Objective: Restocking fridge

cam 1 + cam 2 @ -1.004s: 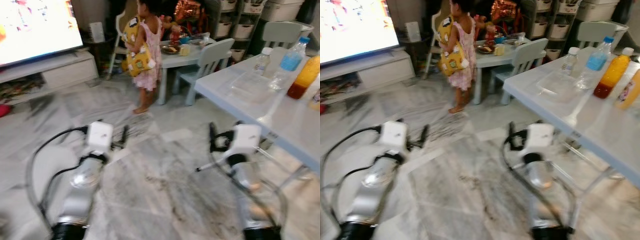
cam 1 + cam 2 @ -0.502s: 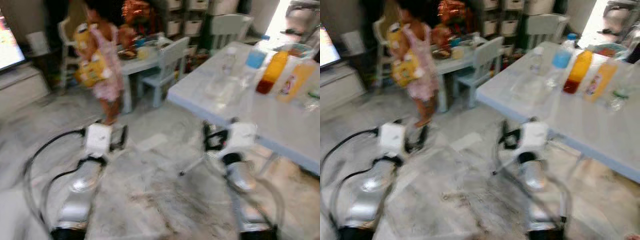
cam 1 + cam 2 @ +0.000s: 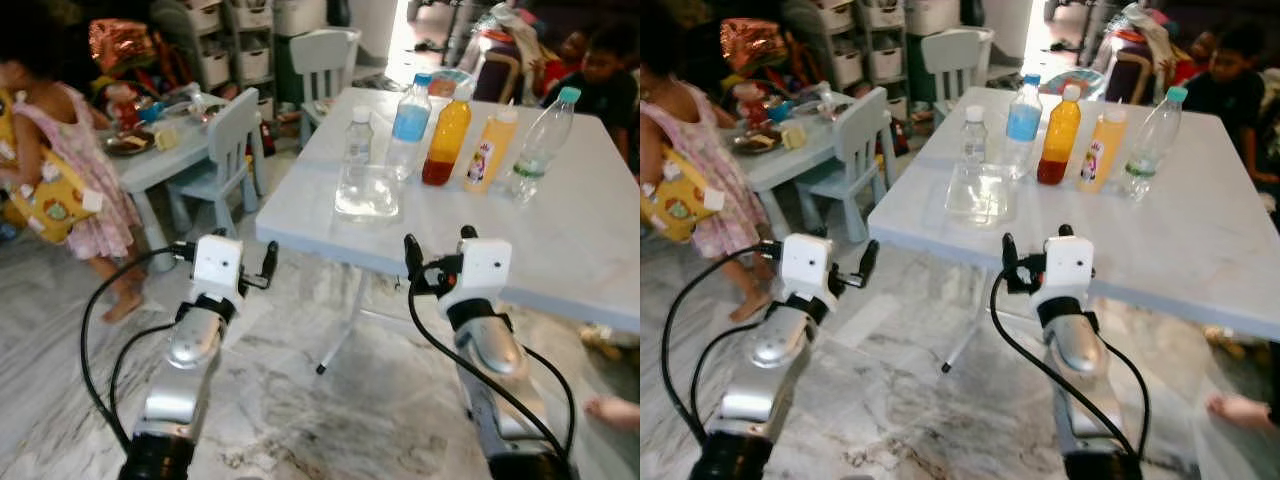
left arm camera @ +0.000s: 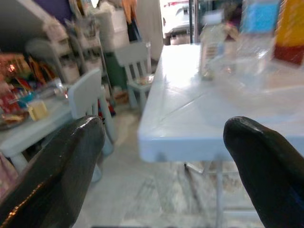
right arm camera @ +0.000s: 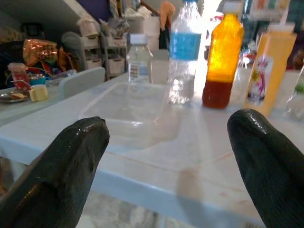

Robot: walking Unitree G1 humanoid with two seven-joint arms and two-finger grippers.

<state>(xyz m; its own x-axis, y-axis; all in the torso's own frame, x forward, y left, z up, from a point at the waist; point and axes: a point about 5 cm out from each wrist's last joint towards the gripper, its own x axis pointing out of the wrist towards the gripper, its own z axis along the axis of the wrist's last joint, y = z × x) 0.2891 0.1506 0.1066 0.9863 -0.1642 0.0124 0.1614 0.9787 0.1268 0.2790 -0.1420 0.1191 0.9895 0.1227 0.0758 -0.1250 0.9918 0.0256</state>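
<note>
The robot faces a pale desk (image 3: 560,230) carrying the drinks to be stocked: a small water bottle (image 3: 358,135), a blue-labelled water bottle (image 3: 408,125), an amber juice bottle (image 3: 446,142), a yellow bottle (image 3: 483,150) and a green-capped bottle (image 3: 540,145), with a clear plastic tub (image 3: 367,192) just in front of the first two. Both arms are raised short of the desk edge; the left pincer (image 3: 225,265) and the right pincer (image 3: 437,262) each stand with fingers spread wide and nothing between them. The step in hand looks like the approach to a first pick. To do it well, the right arm should probably go over the tub rather than through it, close on a bottle at mid-body, and lift straight up so that neighbours standing close beside it are not tipped. A child (image 3: 50,190) stands by the small table (image 3: 150,165) on the left and another person (image 3: 600,85) sits beyond the desk, so any turn away calls for care.
</note>
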